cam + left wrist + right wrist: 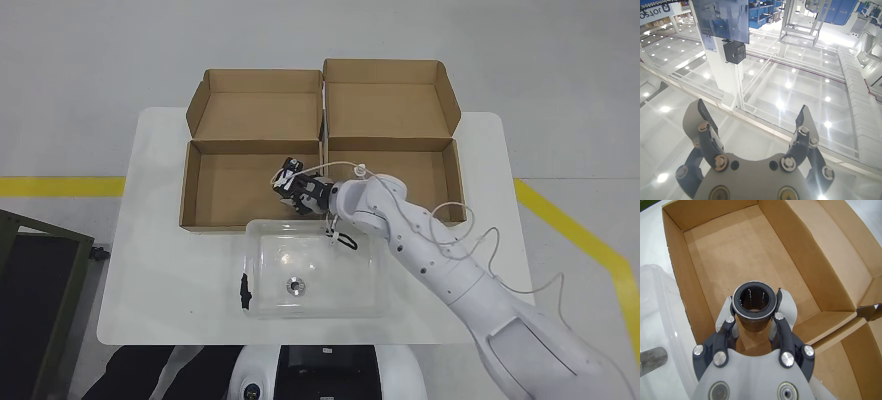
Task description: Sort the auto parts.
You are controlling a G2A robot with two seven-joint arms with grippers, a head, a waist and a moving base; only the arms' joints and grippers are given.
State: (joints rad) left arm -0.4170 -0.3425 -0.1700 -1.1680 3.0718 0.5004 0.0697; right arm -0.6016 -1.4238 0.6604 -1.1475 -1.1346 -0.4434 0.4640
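Right claw: the right claw [755, 298] was clamped on a black cylindrical bearing with a hollow bore [753, 323], one finger at each side of it.
Bearing: it was held above the floor of the left open brown cardboard box [230, 185], near the box's front wall and its corner by the right box.
Left claw: the left claw [752, 106] was spread wide with nothing between its toothed pads, pointing up at a white gridded ceiling with round lights [791, 85].
Tabletop: the white rounded tabletop [160, 250] carried the left box and a second open brown cardboard box [420, 170] side by side, touching, with a clear plastic bin [355, 300] just in front of them.
Bin: a small round metal part [296, 286] lay on its bottom.
Room: a grey floor with a yellow line [60, 186] surrounded the tabletop; a dark screen [721, 17] hung on a white column.
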